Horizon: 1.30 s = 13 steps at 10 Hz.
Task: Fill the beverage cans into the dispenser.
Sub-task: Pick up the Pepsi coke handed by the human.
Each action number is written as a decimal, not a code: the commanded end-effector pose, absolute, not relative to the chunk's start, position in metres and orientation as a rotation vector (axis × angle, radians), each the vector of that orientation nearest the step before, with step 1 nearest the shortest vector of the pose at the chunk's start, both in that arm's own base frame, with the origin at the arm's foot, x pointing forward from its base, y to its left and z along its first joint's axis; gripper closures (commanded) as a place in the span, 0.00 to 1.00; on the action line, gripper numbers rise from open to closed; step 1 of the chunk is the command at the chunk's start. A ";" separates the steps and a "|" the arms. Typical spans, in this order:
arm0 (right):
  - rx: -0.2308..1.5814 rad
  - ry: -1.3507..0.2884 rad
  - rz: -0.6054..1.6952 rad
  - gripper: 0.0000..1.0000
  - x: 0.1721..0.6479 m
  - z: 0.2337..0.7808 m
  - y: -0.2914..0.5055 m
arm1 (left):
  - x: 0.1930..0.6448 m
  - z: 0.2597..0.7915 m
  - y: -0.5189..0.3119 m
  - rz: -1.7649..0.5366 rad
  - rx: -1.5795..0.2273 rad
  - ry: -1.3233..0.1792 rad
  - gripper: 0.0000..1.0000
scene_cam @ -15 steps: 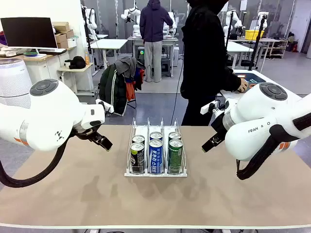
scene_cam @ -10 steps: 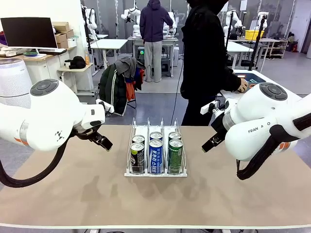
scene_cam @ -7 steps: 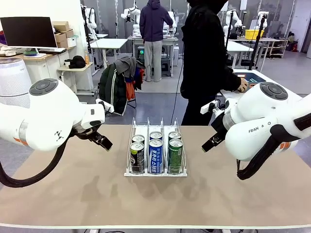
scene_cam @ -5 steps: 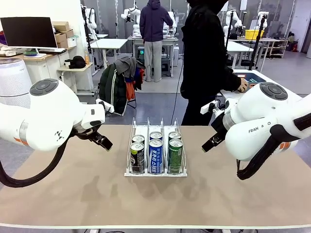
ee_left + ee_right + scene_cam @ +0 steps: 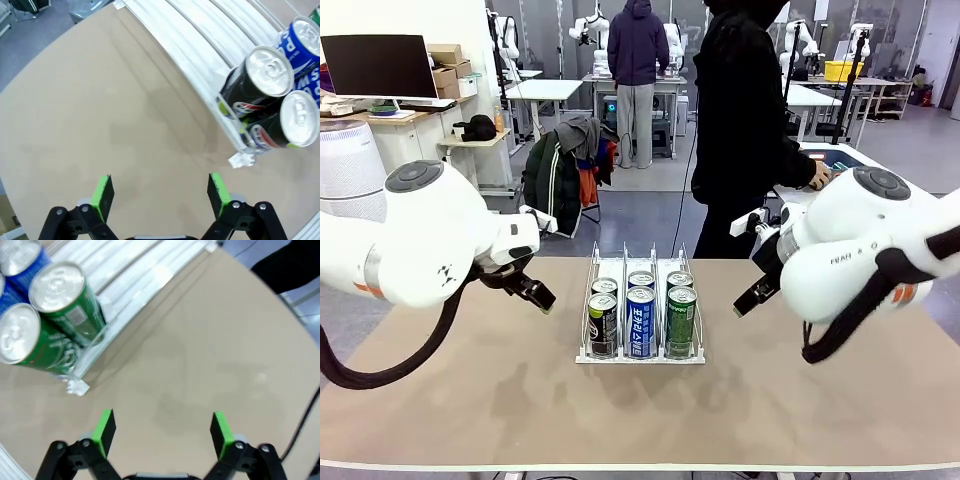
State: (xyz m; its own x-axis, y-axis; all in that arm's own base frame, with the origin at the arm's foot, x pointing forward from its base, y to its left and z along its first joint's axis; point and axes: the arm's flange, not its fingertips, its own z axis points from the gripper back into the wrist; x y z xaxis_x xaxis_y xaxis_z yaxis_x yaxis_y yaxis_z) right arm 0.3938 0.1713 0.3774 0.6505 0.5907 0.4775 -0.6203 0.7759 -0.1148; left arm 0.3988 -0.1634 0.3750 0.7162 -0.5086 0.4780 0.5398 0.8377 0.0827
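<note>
Beverage cans stand upright (dispenser lanes run front-to-back).

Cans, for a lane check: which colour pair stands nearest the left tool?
The black cans, in the dispenser's left lane; blue cans sit middle, green cans right.
</note>
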 end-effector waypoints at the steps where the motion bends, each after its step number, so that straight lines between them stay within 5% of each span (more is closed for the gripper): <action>1: 0.129 -0.497 0.740 0.00 0.410 0.423 0.154 | 0.400 0.420 -0.163 -0.598 -0.163 -0.476 0.00; 7: 0.406 -0.645 1.004 0.00 0.388 0.579 0.106 | 0.381 0.552 -0.098 -0.757 -0.175 -0.638 0.00; 13: 0.408 -0.884 0.867 0.00 0.330 0.694 0.037 | 0.320 0.629 -0.030 -0.713 -0.111 -0.839 0.00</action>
